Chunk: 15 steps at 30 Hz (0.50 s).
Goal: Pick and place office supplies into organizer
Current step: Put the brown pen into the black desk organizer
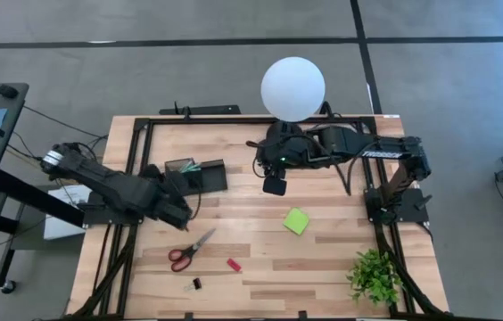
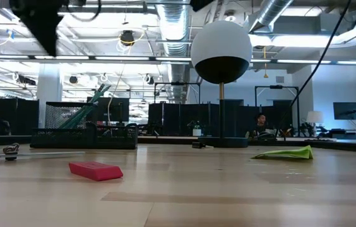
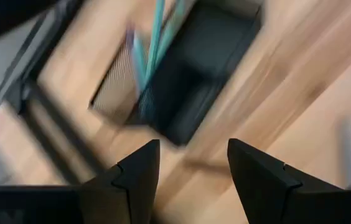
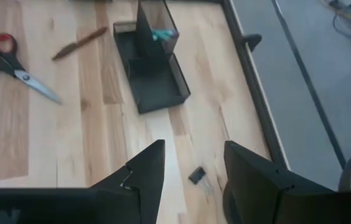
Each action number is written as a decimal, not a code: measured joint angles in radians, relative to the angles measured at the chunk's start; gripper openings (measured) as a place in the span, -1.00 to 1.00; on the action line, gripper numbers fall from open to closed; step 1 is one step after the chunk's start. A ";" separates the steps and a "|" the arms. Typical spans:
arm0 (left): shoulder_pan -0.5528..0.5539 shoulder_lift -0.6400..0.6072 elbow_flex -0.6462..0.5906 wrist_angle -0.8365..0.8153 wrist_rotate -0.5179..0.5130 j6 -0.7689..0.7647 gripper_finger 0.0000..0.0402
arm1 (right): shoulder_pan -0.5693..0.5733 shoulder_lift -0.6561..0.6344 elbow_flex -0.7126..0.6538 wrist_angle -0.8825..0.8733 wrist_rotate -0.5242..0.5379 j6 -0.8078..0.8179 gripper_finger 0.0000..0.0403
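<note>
The black organizer (image 1: pixel 200 176) sits on the table at the far left, with teal pens (image 4: pixel 161 35) standing in its tall compartment. Red-handled scissors (image 1: pixel 189 251), a red piece (image 1: pixel 234 264) and a black clip (image 1: pixel 196 283) lie toward the near edge. The lime sticky-note pad (image 1: pixel 296 220) lies mid-table. A brown pen (image 4: pixel 79 43) lies between the scissors and the organizer. My left gripper (image 3: pixel 194 149) hovers open just on the near side of the organizer (image 3: pixel 191 81), holding nothing. My right gripper (image 4: pixel 194 149) hangs open above the table's far middle, with another black clip (image 4: pixel 197 175) on the wood below it.
A white globe lamp (image 1: pixel 293 87) stands at the far edge beside my right arm. A small green plant (image 1: pixel 375 275) sits in the near right corner. Black frame rails (image 1: pixel 136 160) border the tabletop. Bare wood lies between the pad and the scissors.
</note>
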 joint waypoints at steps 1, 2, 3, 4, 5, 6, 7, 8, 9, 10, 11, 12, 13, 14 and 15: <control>0.004 0.033 0.000 -0.035 0.051 -0.001 -0.08 | -0.003 0.000 -0.005 -0.006 0.000 0.010 -0.20; 0.010 0.068 0.000 -0.067 0.108 0.000 -0.08 | -0.004 0.000 -0.007 -0.015 0.000 0.022 -0.20; 0.015 0.104 0.000 -0.083 0.158 0.006 -0.08 | -0.004 0.000 -0.007 -0.020 0.000 0.028 -0.20; 0.019 0.137 0.000 -0.083 0.198 0.025 -0.08 | -0.004 0.000 -0.009 -0.021 0.000 0.028 -0.20; 0.019 0.164 0.000 -0.081 0.238 0.051 -0.08 | -0.003 -0.001 -0.013 -0.021 0.000 0.027 -0.20; 0.019 0.187 0.000 -0.074 0.273 0.083 -0.08 | -0.003 0.000 -0.017 -0.022 0.000 0.024 -0.20; 0.019 0.210 0.001 -0.071 0.306 0.117 -0.08 | -0.003 0.000 -0.019 -0.023 0.000 0.024 -0.20; 0.019 0.239 0.001 -0.075 0.337 0.158 -0.08 | -0.003 0.000 -0.020 -0.024 0.000 0.024 -0.20; 0.018 0.267 0.000 -0.078 0.352 0.202 -0.08 | -0.003 0.000 -0.020 -0.024 0.000 0.024 -0.20; 0.016 0.290 0.000 -0.072 0.352 0.249 -0.08 | -0.003 0.000 -0.020 -0.024 0.000 0.024 -0.20; 0.016 0.303 0.000 -0.066 0.352 0.313 -0.08 | -0.003 0.000 -0.020 -0.023 0.000 0.023 -0.20; 0.014 0.310 -0.001 -0.054 0.359 0.395 -0.08 | -0.003 0.000 -0.020 -0.024 0.000 0.022 -0.20; 0.008 0.316 0.000 -0.030 0.361 0.476 -0.08 | -0.003 0.000 -0.020 -0.024 0.000 0.022 -0.20; 0.005 0.323 0.000 -0.007 0.357 0.546 -0.08 | -0.003 0.000 -0.020 -0.024 0.000 0.022 -0.20; 0.004 0.328 -0.001 0.007 0.355 0.613 -0.08 | -0.003 0.000 -0.020 -0.024 0.000 0.022 -0.20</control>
